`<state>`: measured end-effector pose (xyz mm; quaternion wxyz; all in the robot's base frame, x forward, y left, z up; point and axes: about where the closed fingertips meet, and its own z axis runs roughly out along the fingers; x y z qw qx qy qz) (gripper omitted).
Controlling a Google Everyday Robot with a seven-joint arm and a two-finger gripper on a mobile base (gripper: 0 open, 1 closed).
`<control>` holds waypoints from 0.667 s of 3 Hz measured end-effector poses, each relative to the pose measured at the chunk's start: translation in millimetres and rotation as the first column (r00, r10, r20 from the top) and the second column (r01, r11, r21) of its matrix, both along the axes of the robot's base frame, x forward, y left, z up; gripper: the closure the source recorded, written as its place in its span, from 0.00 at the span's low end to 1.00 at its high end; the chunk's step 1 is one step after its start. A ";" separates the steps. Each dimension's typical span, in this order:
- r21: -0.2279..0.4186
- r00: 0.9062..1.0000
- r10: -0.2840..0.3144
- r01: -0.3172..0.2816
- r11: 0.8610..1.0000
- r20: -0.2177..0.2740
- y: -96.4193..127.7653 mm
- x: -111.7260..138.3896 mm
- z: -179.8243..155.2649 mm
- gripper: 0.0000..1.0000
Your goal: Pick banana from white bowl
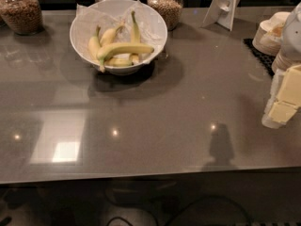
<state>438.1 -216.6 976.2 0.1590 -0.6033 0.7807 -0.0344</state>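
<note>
The white bowl (157, 26) stands at the back left of the grey counter, lined with crinkled white paper. Several bananas lie in it. The longest banana (125, 49) lies across the top of the others, pale yellow, with its greenish stem end pointing left and down. My gripper (284, 99), white with pale yellow parts, is at the right edge of the view. It hangs above the counter, far to the right of the bowl and a little nearer the front, touching nothing.
Glass jars of grain (19, 11) (165, 4) stand behind the bowl. A white card stand (225, 4) is at the back right. Stacked beige paper bowls (268, 36) sit on a black mat (261, 55). The counter's front edge (141, 177) runs across below.
</note>
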 end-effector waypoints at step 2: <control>0.023 0.999 0.008 -0.009 1.000 0.036 4.4 6.7 4.6 0.00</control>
